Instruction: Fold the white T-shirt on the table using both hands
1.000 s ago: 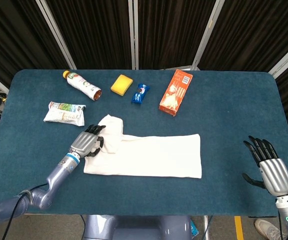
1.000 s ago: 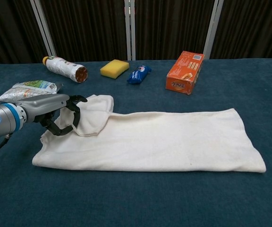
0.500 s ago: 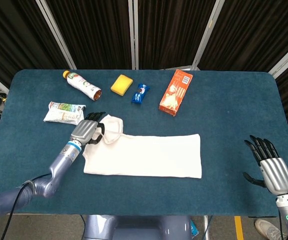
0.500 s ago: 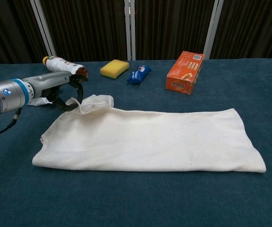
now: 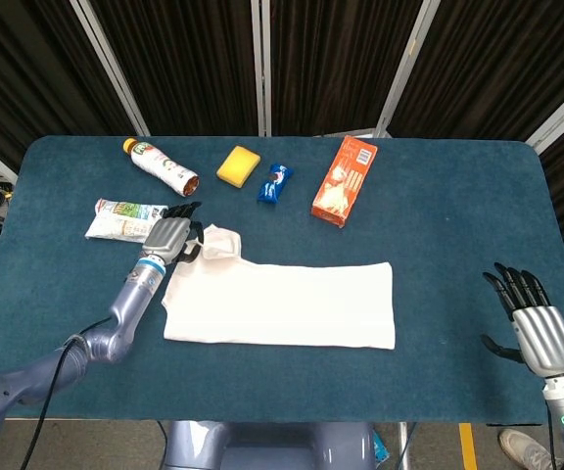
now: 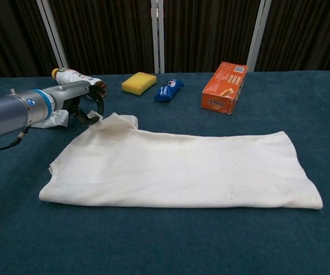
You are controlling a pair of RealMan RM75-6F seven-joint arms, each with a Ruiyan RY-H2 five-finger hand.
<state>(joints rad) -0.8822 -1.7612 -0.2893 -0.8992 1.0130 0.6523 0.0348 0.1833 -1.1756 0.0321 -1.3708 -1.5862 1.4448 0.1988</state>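
The white T-shirt (image 5: pixel 282 304) lies folded into a long rectangle across the middle of the blue table (image 5: pixel 439 235). In the chest view the T-shirt (image 6: pixel 176 166) has its sleeve drawn out toward the far left, with the tip slightly raised. My left hand (image 5: pixel 169 236) is at that sleeve tip and pinches it; the chest view shows the left hand (image 6: pixel 83 102) with fingers curled over the cloth edge. My right hand (image 5: pixel 536 327) hovers off the table's near right corner, fingers spread, holding nothing. It does not appear in the chest view.
A white and green pouch (image 5: pixel 125 218) lies just left of my left hand. Along the back are a lying bottle (image 5: pixel 160 166), a yellow sponge (image 5: pixel 238 164), a blue packet (image 5: pixel 274 183) and an orange box (image 5: pixel 344 180).
My left hand has moved away toward the back left with the sleeve, unfolding the flap that lay over the shirt. The right hand has sunk slightly.
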